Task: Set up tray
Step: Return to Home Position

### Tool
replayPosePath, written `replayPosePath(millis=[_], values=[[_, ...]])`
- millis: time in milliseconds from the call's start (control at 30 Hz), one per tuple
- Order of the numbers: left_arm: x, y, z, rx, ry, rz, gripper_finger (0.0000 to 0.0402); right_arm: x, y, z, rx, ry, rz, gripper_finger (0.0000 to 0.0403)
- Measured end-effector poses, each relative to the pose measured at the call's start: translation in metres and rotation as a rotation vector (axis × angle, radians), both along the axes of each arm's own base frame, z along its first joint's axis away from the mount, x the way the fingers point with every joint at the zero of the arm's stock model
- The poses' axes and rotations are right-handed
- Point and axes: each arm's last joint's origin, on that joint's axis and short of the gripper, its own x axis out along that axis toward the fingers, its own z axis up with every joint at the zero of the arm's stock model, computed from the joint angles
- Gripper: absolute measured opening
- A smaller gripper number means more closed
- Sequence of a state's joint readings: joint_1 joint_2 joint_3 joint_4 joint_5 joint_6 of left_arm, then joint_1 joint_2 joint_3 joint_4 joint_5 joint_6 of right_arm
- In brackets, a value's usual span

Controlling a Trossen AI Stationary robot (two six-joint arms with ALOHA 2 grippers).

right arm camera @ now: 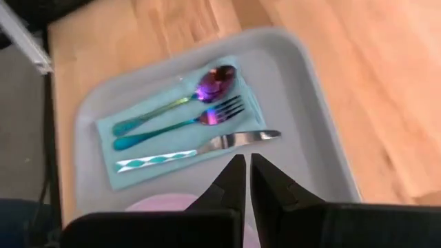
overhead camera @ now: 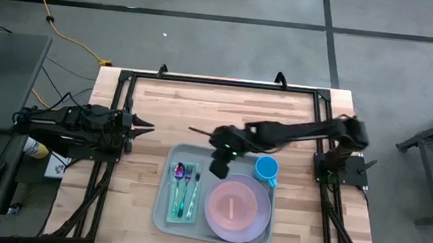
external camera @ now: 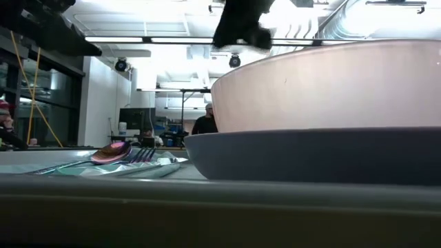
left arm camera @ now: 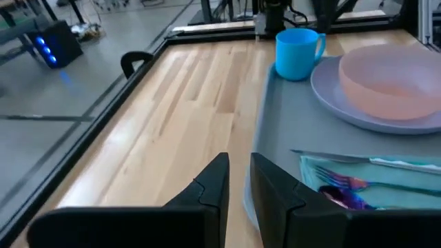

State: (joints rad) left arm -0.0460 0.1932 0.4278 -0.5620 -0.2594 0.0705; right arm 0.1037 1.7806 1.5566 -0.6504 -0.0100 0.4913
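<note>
**Tray laid, both grippers empty**

The light wooden slatted table (overhead camera: 202,108) carried everything. My right arm reached from its base at the right side across to the middle, and my right gripper (overhead camera: 219,169) hung above the tray, between the napkin and the cup. Its fingers were almost together, with only a thin slit between them, and they held nothing. My left gripper (overhead camera: 147,123) waited over bare wood near the left side of the table, off the tray. Its fingers also showed just a narrow gap and held nothing.

The large pale grey-green rectangular plastic tray (overhead camera: 194,153) lay in the middle of the table's width, in the half that is lower in the high view. On its right part sat a round lavender plate (overhead camera: 258,229), and a pink bowl (overhead camera: 233,205) stood on that plate. A small blue plastic cup (overhead camera: 266,170) stood in the tray's right far corner, just beside the plate. A teal folded napkin (right arm camera: 105,137) lay flat on the tray's left part. On it three pieces lay side by side: a spoon (right arm camera: 186,101) with a purple shiny bowl and teal handle, a fork (right arm camera: 182,125) of the same colours in the middle, and a knife (right arm camera: 207,146) with a silver blade and patterned green handle nearest the plate.
</note>
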Motion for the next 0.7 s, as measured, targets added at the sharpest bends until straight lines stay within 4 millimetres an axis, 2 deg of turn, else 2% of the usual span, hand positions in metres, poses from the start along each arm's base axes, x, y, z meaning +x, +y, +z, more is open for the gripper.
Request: replayPosePath(millis=[100,233,333,500,700], values=[[0.0,0.0,-0.001,-0.026,0.001,-0.001,0.009,-0.024,0.012,0.03,-0.085,-0.074,-0.011,0.0],[0.002,-0.002,-0.004,-0.079,-0.015,-0.028,0.009,-0.067,0.02,0.049,-0.136,-0.175,-0.064,0.0],[0.008,-0.003,-0.017,-0.125,-0.025,-0.068,0.009,-0.107,0.023,0.048,-0.111,-0.26,-0.125,0.0],[0.022,-0.005,-0.038,-0.215,-0.145,-0.101,0.009,-0.172,0.029,0.038,-0.033,-0.428,-0.204,0.0],[0.029,-0.006,-0.05,-0.264,-0.293,-0.104,0.009,-0.226,0.03,0.028,-0.028,-0.595,-0.264,0.0]])
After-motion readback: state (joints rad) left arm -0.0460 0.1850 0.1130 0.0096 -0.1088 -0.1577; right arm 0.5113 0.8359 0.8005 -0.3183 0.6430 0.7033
